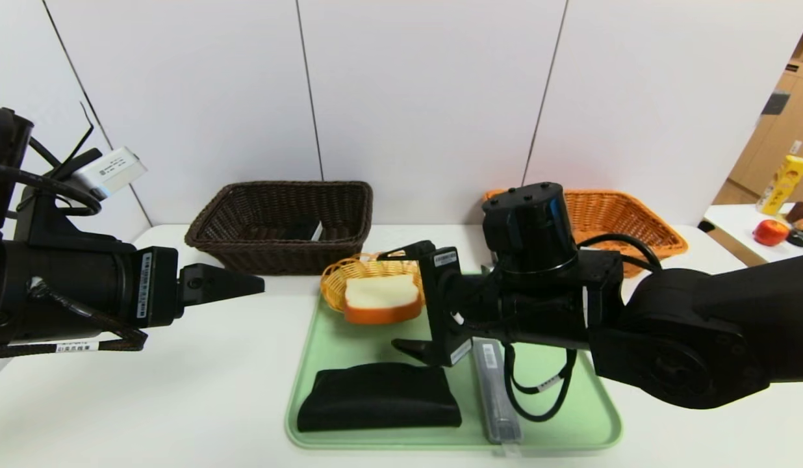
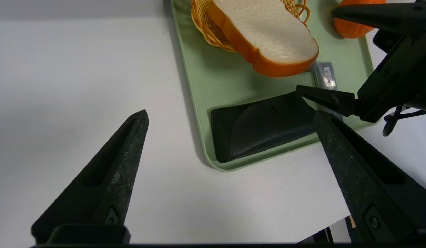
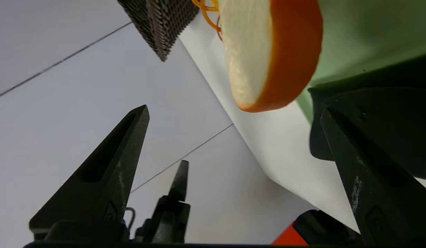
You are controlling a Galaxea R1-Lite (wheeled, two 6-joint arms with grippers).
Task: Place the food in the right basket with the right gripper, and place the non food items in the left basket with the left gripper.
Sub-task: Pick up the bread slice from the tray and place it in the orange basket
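Note:
A bread slice (image 1: pixel 382 296) with white crumb and orange crust leans on a small yellow basket (image 1: pixel 359 273) at the back of the green tray (image 1: pixel 570 416). My right gripper (image 1: pixel 408 299) hovers open just right of the bread (image 3: pixel 268 51), its jaws wide with nothing between them. The orange fruit (image 2: pixel 354 27) shows only in the left wrist view, behind the right gripper's fingers (image 2: pixel 330 100). A black pouch (image 1: pixel 379 396) and a slim grey case (image 1: pixel 496 390) lie at the tray's front. My left gripper (image 1: pixel 245 284) hangs open over the table left of the tray.
The dark brown basket (image 1: pixel 281 224) stands at the back left with something dark and white inside. Behind my right arm at the back right is the orange-tan basket (image 1: pixel 629 218). A side table (image 1: pixel 733 221) far right holds a red apple (image 1: pixel 770 232) and a yellow carton (image 1: pixel 783 183).

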